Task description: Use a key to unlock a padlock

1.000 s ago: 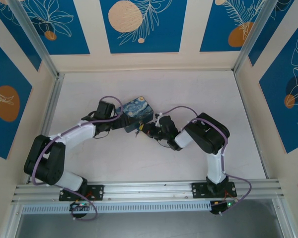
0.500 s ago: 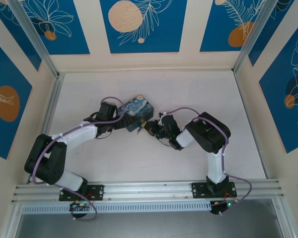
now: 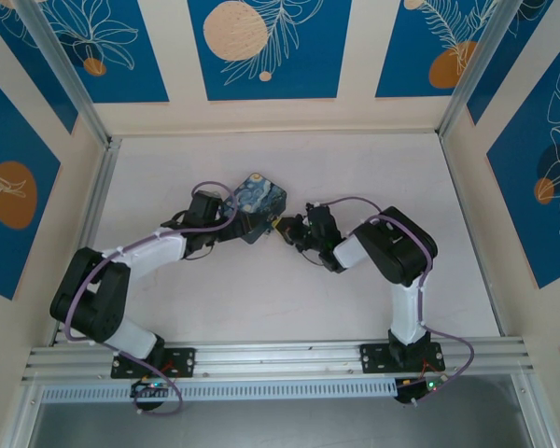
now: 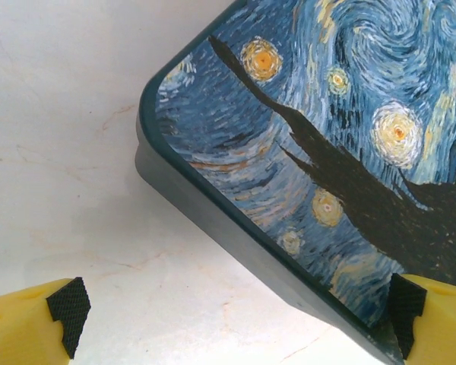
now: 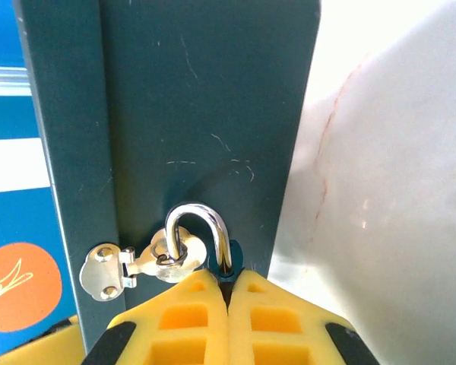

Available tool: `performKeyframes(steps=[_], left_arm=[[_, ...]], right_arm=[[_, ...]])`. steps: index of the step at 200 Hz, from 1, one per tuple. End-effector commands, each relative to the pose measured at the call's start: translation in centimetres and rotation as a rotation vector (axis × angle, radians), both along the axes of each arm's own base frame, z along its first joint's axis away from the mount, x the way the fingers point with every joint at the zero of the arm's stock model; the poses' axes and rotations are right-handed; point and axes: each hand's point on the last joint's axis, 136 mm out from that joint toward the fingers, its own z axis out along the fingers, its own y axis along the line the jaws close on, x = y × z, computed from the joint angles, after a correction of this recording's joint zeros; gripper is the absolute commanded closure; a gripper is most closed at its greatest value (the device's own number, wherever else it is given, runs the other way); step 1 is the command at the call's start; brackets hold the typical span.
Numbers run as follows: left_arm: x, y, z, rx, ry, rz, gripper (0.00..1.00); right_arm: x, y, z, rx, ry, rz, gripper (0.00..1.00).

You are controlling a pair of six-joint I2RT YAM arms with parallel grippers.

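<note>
We are watching the rectangular tin box printed with a swirling blue night sky (image 3: pixel 261 202) turning and sliding toward the far side of the white marbled table (image 3: pixel 168 168). A second ago it was lying broader and nearer the arms' bases. The right gripper (image 3: pixel 288 227) has been travelling with it, and the left gripper (image 3: pixel 231 222) has been following at the box's other end.

The left gripper's black pads (image 4: pixel 67 307) are standing spread wide. They are straddling a corner of the box, one pad at its edge and the other well clear.

At the right wrist, the yellow fingertips (image 5: pixel 194 300) are pressing tightly together just below the tiny dark teal padlock (image 5: pixel 223 245). Its thin silver shackle is hanging through the ring of the small silver hasp (image 5: pixel 110 271) on the box's dark wall. We cannot tell whether the fingertips are pinching the lock's base or the key.

We are judging that the box is being dragged by the lock. The shackle is looking threaded and seated on its right leg, so the lock is probably not open yet. The box needs steadying before any twist can count.
</note>
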Motion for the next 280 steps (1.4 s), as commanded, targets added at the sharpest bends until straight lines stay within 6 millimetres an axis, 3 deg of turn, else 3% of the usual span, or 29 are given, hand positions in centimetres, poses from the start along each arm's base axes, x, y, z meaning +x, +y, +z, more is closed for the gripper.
performKeyframes(steps=[1,34,86,118,151,218,252,280], left_arm=[[-4.4,2.6,-4.9,0.146,0.217,0.003,0.0],[-4.3,2.4,-5.0,0.142,0.219,0.001,0.0],[-4.1,1.8,-5.0,0.132,0.218,-0.005,0.0],[-4.2,1.7,-4.2,0.122,0.203,-0.008,0.0],[-4.0,1.3,-2.2,0.092,0.163,-0.021,0.0],[-3.3,0.3,0.1,0.054,0.119,-0.036,0.0],[-3.1,0.0,0.2,0.057,0.119,-0.04,0.0],[-3.2,0.0,0.1,0.063,0.123,-0.038,0.0]], right_arm=[[1.8,-5.2,-2.3,-0.101,0.075,-0.167,1.0],[1.6,-7.4,-2.0,-0.104,0.074,-0.187,1.0],[2.4,-6.9,-1.2,-0.098,0.054,-0.16,1.0],[1.9,-7.0,-1.1,-0.108,0.036,-0.141,1.0],[0.6,-6.7,-0.9,-0.125,0.005,-0.076,0.83],[-2.5,-4.7,-1.7,-0.124,0.039,0.01,0.97],[-1.7,-2.9,-2.2,-0.095,0.049,0.025,0.97],[1.0,-2.6,-1.8,-0.071,0.034,-0.012,0.99]])
